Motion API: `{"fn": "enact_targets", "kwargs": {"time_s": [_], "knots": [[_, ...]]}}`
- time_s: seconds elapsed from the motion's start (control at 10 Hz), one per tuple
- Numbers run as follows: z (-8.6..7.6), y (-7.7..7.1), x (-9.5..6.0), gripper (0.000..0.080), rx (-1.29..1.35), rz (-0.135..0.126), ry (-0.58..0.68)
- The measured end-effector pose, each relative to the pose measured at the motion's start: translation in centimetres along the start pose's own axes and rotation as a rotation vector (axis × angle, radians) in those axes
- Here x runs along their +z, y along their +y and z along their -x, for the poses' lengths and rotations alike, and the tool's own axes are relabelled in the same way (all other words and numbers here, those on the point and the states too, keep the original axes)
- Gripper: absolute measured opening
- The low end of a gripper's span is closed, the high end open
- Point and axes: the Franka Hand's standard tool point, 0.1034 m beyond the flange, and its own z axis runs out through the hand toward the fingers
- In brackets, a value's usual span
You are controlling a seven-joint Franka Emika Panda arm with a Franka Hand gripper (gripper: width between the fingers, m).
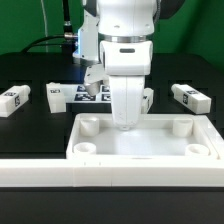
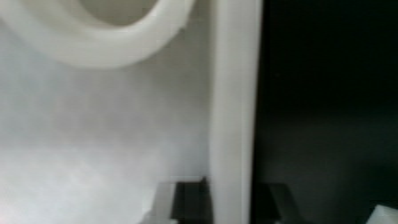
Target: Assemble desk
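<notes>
My hand is down in the tabletop, fingers clamped on either side of its far rim. The tabletop lies flat on the counter, front and centre.

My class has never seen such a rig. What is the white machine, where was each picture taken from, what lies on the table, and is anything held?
The white machine is a robot arm; its end effector reaches down to the far rim of the tabletop, with round corner sockets. One picture comes from a camera off the arm, the other from its wrist, close on that rim. White tagged legs lie on the black table beside the marker board. The tabletop is gripped by that rim.
</notes>
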Motion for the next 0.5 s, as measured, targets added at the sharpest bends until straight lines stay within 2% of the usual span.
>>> {"fn": "enact_targets", "kwargs": {"time_s": [0.1, 0.2, 0.3, 0.4, 0.5], "knots": [[0.0, -0.02, 0.0, 0.0238, 0.002, 0.0, 0.0], [0.01, -0.07, -0.08, 0.0374, 0.005, 0.001, 0.0], [-0.02, -0.04, -0.28, 0.0374, 0.009, 0.004, -0.001], [-0.01, -0.11, -0.59, 0.0553, 0.02, 0.009, 0.0], [-0.02, -0.47, -0.98, 0.062, 0.038, 0.019, 0.002]]}}
